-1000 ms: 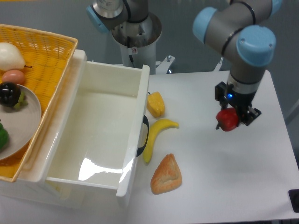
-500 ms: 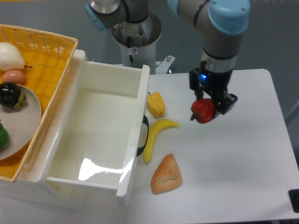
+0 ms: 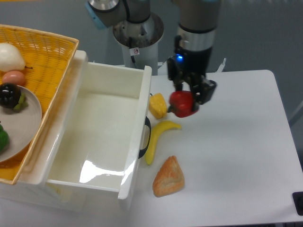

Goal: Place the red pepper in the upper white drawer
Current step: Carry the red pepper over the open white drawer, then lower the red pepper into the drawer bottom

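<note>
Gripper (image 3: 185,97) fingers are clamped on the red pepper (image 3: 183,104), held above the table just right of the upper white drawer (image 3: 102,137). Pepper appears light, rigid and glossy, therefore probably slippery; grip across its widest body, not the stem.

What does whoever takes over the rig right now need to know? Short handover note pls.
Gripper: shut on the red pepper, held in the air above the table, just right of the yellow pepper and above the banana.
Upper white drawer: pulled open, nothing visible inside.
Done: pepper picked up.
Left: carry it left over the drawer's front panel, lower, release.
</note>
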Robot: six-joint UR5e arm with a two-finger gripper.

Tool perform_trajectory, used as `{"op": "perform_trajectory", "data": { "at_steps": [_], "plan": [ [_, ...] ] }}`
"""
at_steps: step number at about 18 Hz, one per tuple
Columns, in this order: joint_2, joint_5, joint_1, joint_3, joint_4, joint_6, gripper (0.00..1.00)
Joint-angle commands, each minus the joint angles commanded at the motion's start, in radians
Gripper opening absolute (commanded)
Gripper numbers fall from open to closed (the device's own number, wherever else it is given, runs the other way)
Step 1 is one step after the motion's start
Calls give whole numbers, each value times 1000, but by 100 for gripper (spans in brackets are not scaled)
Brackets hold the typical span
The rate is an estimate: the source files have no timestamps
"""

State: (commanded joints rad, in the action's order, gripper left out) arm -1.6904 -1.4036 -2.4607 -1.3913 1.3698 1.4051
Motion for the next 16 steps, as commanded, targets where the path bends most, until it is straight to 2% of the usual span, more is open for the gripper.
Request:
{"op": "perform_trajectory", "data": {
  "at_steps": [6, 9, 16],
  "plan": [
    [-11, 2, 101, -6, -2, 15, 18],
    [-11, 0, 146, -29, -5, 26, 18],
    [-12, 0, 196, -80, -8, 40, 18]
  ]
}}
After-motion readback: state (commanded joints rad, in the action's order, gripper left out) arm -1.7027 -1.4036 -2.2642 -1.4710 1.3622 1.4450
